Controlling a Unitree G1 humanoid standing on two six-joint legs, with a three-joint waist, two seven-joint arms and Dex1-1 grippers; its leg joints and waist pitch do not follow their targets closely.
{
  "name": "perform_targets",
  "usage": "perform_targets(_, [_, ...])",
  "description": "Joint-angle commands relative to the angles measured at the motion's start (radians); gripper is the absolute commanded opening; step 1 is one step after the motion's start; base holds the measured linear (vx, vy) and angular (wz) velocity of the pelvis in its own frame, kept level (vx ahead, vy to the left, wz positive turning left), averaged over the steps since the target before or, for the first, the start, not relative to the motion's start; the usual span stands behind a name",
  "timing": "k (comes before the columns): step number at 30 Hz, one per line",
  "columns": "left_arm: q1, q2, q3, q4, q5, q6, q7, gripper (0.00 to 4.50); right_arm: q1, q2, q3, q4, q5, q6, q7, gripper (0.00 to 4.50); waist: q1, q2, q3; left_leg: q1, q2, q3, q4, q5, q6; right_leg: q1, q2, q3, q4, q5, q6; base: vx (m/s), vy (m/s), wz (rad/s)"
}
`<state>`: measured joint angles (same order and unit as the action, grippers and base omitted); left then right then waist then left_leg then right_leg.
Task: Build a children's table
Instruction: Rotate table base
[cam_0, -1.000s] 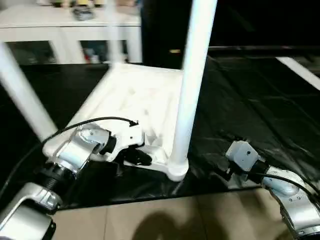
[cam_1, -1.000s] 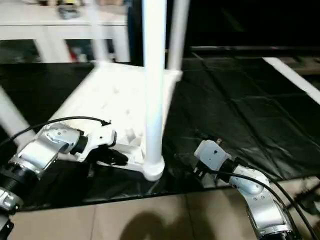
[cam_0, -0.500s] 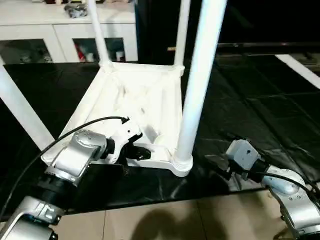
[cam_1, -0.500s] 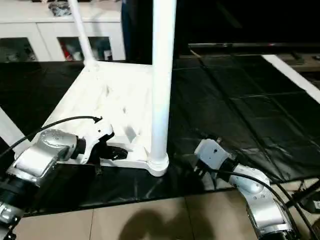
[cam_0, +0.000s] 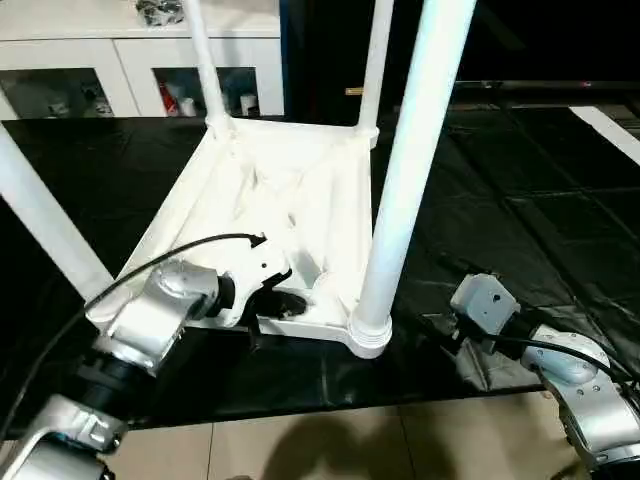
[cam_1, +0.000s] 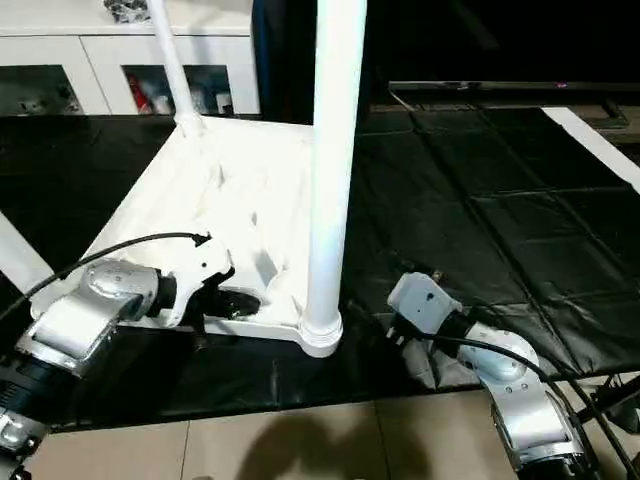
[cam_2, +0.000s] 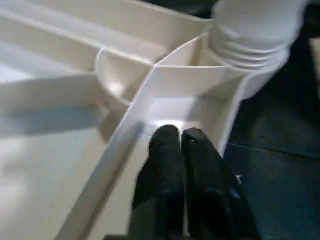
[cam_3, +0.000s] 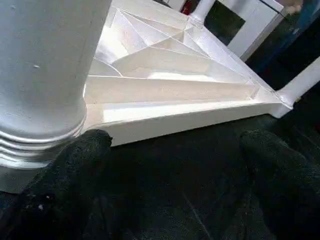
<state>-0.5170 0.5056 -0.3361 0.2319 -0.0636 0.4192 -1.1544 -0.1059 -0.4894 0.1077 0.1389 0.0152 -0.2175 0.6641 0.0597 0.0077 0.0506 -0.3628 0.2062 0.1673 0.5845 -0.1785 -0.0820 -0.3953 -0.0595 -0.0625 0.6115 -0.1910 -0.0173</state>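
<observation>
left gripper, closed, sits inside the table underside's near corner.

Near right corner: the nearest leg stands upright in its socket, so you cannot sweep straight across there.
Between the arms: open black sheet lies between that leg and the right gripper, whose jaws stand wide apart just beside the leg's base.
Underside of the top: ribs wall it into shallow pockets; the left gripper, jaws together, sits in the pocket beside the near socket, hemmed by a rib and the rim.
Left flank: a slanting leg bars the way.
Far side: two legs and a white cabinet close it off.
</observation>
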Motion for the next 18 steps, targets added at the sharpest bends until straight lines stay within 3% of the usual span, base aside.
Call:
perform_targets(1, [-0.028,0.017,-0.020,0.010,-0.011,-0.032,-0.059,0.52,0.000,-0.010,-0.006,0.011,0.004,0.009,0.010,4.50,0.003,0.004,-0.058,0.003,0.016,-0.002,-0.064,-0.220,0.048,0.051,-0.064,0.045,-0.082,-0.223,-0.183,0.000,0.000,0.00])
perform_targets(7, [-0.055,0.023,-0.012,0.040,-0.038,-0.049,-0.117,0.96,0.000,-0.012,-0.008,0.013,0.003,0.008,0.008,4.50,0.003,0.004,-0.060,0.002,0.016,-0.002,-0.062,-0.209,0.045,0.054,-0.063,0.045,-0.076,-0.176,-0.197,0.000,0.000,0.00])
perform_targets(9, [-0.080,0.043,-0.044,0.069,-0.029,-0.073,-0.209,1.17,0.011,-0.015,-0.008,0.007,0.002,0.009,0.008,4.50,0.003,0.007,-0.061,0.003,0.014,-0.001,-0.061,-0.202,0.048,0.054,-0.063,0.046,-0.076,-0.165,-0.201,0.000,0.000,0.00])
perform_targets(10, [-0.085,0.047,-0.055,0.078,-0.019,-0.086,-0.220,1.19,0.013,-0.015,-0.008,0.006,0.002,0.009,0.008,4.50,0.003,0.012,-0.061,0.002,0.013,-0.002,-0.061,-0.199,0.047,0.055,-0.063,0.047,-0.075,-0.159,-0.202,0.000,0.000,0.00])
perform_targets(12, [-0.090,0.049,-0.064,0.091,-0.010,-0.095,-0.224,1.28,0.016,-0.016,-0.008,0.003,0.002,0.011,0.008,4.50,0.002,0.009,-0.062,0.002,0.014,-0.001,-0.060,-0.199,0.046,0.057,-0.062,0.046,-0.072,-0.134,-0.210,0.000,0.000,0.00])
perform_targets(14, [-0.104,0.043,-0.081,0.124,0.008,-0.120,-0.232,1.28,0.023,-0.017,-0.009,-0.005,0.003,0.016,0.008,4.50,0.001,0.015,-0.062,0.003,0.014,-0.002,-0.060,-0.204,0.046,0.057,-0.063,0.045,-0.073,-0.136,-0.213,0.000,0.000,0.00])
perform_targets(15, [-0.106,0.042,-0.083,0.130,0.010,-0.124,-0.234,1.28,0.024,-0.018,-0.009,-0.006,0.003,0.017,0.008,4.50,0.000,0.013,-0.062,0.003,0.014,-0.001,-0.060,-0.211,0.046,0.057,-0.062,0.045,-0.075,-0.147,-0.212,0.000,0.000,0.00])
perform_targets(16, [-0.123,0.032,-0.098,0.168,0.027,-0.154,-0.243,1.28,0.032,-0.020,-0.011,-0.013,0.003,0.018,0.006,4.50,0.001,0.018,-0.062,0.003,0.014,-0.002,-0.060,-0.213,0.044,0.058,-0.064,0.045,-0.075,-0.152,-0.212,0.000,0.000,0.00])
perform_targets(18, [-0.136,0.022,-0.103,0.198,0.041,-0.177,-0.239,1.28,0.037,-0.021,-0.012,-0.018,0.002,0.019,0.004,4.50,0.001,0.014,-0.061,0.003,0.012,-0.001,-0.060,-0.218,0.043,0.058,-0.062,0.045,-0.079,-0.167,-0.205,0.000,0.000,0.00])
